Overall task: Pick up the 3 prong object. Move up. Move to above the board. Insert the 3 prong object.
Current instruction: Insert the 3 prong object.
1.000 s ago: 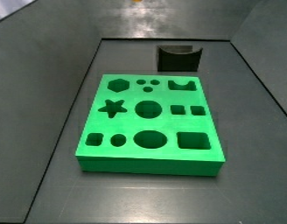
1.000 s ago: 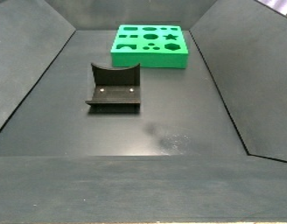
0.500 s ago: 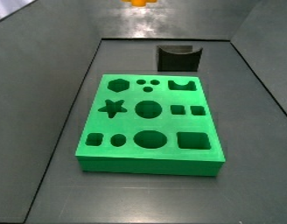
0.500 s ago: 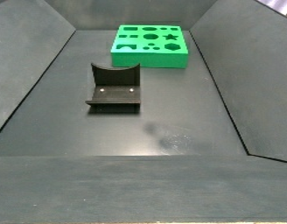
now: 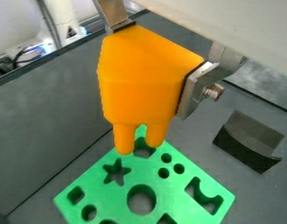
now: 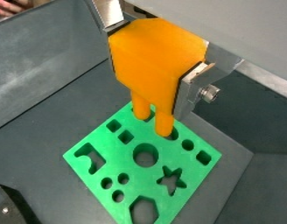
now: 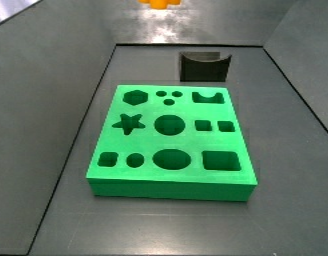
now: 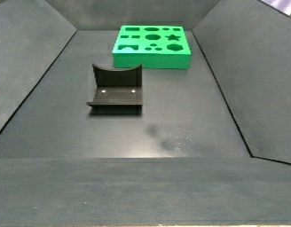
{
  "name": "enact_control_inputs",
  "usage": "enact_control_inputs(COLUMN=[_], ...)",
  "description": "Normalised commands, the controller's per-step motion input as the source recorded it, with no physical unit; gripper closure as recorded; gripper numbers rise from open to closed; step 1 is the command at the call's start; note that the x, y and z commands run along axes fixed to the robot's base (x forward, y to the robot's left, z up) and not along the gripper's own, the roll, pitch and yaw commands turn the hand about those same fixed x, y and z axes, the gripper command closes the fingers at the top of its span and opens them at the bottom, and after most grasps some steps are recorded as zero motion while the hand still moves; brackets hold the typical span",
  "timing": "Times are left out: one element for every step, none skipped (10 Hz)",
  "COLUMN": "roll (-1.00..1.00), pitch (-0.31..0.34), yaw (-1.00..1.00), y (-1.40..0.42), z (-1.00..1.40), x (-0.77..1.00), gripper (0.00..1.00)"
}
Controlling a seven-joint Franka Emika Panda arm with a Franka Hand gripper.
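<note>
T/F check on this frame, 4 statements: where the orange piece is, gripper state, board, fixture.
1. The gripper holds the 3 prong object above the board. True.
2. The prongs are already seated in the board's three small holes. False: in both wrist views the prongs hang clear above the board.
3. The fixture stands on the floor apart from the board. True.
4. A second orange piece sits in the star cutout. False: all cutouts in a side view are empty.
</note>
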Motion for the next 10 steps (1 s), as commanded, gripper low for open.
enact_control_inputs(roll=[0.01, 0.00, 0.00, 0.00, 0.01, 0.01, 0.01, 0.01, 0.00, 0.00], pitch=[0.003, 0.019, 0.026, 0.030, 0.033, 0.037, 0.033, 0.026, 0.016, 0.004], yaw=[-0.51, -0.49, -0.49, -0.52, -0.58, -0.62, -0.63, -0.61, -0.15, 0.00], y=[0.46, 0.49, 0.50, 0.47, 0.41, 0.37, 0.36, 0.37, 0.05, 0.00], z=[-0.33, -0.35, -0.37, -0.38, -0.38, -0.38, -0.37, -0.33, -0.02, 0.00], x=[0.00, 0.00, 0.00, 0.00, 0.00, 0.00, 0.00, 0.00, 0.00, 0.00], gripper=[1.00, 1.00, 1.00, 1.00, 1.00, 1.00, 1.00, 1.00, 1.00, 1.00])
